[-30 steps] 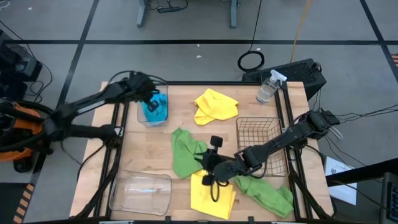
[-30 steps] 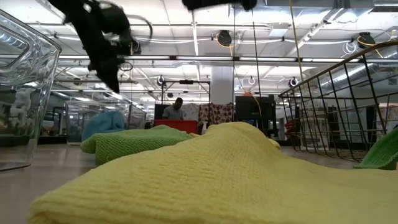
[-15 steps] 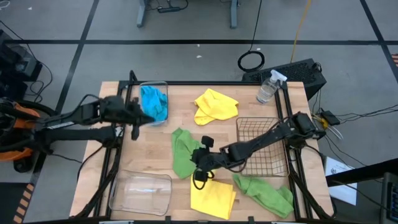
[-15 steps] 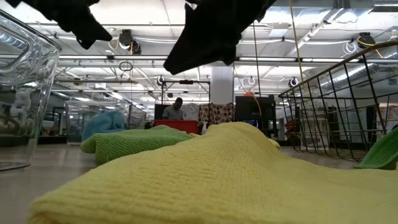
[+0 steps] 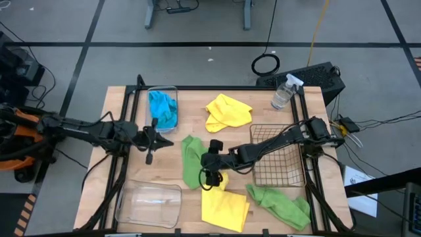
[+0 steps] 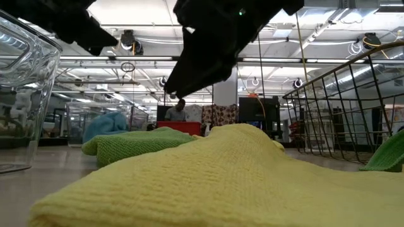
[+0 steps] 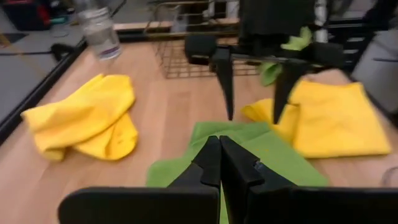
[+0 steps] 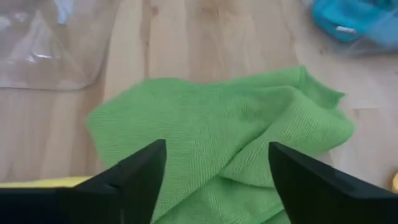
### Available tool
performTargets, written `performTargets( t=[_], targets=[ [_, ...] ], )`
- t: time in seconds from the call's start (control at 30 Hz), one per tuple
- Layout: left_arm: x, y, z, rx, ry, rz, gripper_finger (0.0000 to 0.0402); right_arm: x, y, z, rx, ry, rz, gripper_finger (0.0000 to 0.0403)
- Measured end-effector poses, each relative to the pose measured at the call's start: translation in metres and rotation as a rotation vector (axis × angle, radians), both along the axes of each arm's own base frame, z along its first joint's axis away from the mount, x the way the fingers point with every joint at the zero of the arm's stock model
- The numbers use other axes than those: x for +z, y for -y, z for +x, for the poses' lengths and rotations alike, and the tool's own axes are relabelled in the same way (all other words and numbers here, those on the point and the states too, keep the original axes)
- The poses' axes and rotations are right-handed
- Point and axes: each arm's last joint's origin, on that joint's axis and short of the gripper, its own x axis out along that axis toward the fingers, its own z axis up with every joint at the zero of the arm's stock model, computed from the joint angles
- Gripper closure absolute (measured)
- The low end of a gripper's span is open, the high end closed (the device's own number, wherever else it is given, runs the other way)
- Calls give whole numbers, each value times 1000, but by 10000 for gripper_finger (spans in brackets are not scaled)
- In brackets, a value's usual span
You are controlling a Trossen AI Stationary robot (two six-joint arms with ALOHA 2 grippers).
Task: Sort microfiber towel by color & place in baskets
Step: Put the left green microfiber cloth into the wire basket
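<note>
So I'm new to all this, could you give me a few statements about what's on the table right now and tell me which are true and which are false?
1. A blue towel lies inside a clear tub. True.
2. The wire basket holds a yellow towel. False: no towel lies in it; both yellow towels are on the table.
3. The right gripper is open above a green towel. True.
4. The left gripper is carrying a green towel. False: its fingers are shut on nothing.
5. The spray bottle stands at a far corner of the table. True.
6. The near clear tub is full of towels. False: no towel is in it.
</note>
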Motion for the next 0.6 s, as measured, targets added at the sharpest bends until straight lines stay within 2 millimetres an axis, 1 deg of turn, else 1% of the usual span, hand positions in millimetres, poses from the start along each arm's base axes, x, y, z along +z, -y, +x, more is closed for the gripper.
performTargets(
  t=[0.07,0.17,0.27,0.43,0.6],
  targets=[
    [-5,4,2,18,-6,9,400,-7,2,3,-5,-4,-1,112],
    [-12,10,4,4,-27,29,400,-22,8,7,-27,-42,-2,101],
    [-13,14,4,-13,-31,35,400,-41,15,11,-41,-93,3,101],
    [-14,18,4,-36,-35,33,400,-71,27,17,-30,-168,109,103],
    [-14,20,3,-52,-35,32,400,-86,32,21,-61,-191,148,104]
  ],
)
